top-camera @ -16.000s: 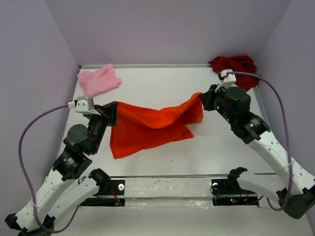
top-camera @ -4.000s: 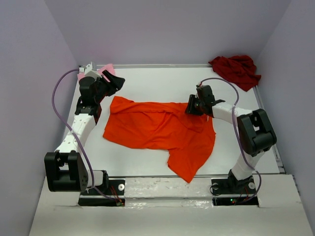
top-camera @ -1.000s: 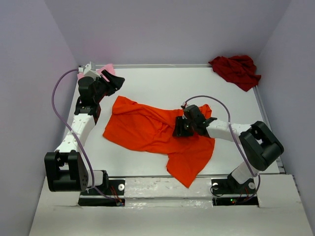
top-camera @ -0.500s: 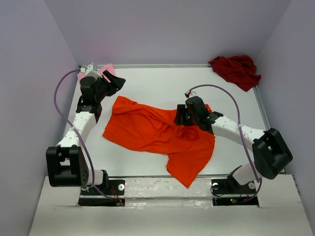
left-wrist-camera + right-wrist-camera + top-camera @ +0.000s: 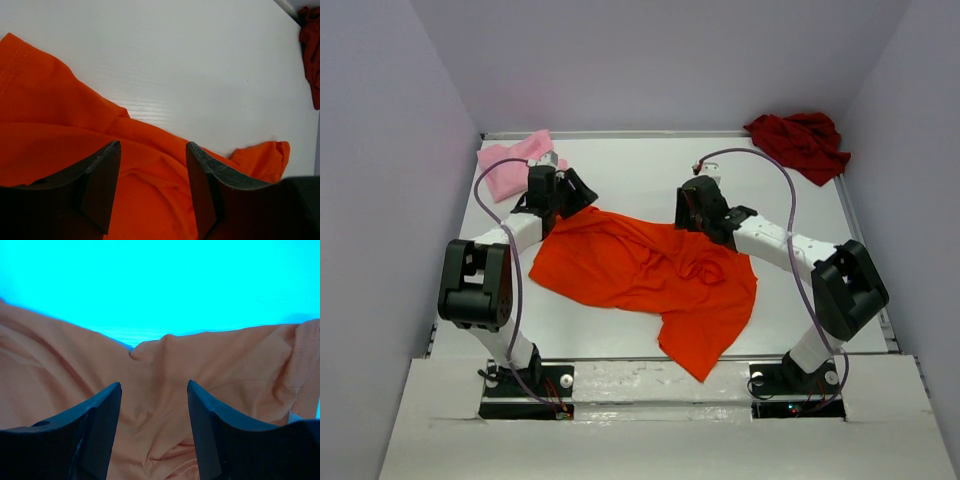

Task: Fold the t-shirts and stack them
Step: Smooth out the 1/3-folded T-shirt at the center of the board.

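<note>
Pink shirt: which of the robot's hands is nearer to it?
Left. The left hand hovers close beside the pink shirt; the right hand is much farther off, over the orange shirt's opposite end.

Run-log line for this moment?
left gripper open over bright orange cloth t-shirt | right gripper open over it | shirt rumpled, not yet folded

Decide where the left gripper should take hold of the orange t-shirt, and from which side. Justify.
Grip the orange t-shirt at its far edge, at the corner nearest the left gripper, probably coming down from the far side over the table. There the cloth lies flat with a plain edge, while the middle is rumpled. The jaws hover open just inside that edge.
</note>
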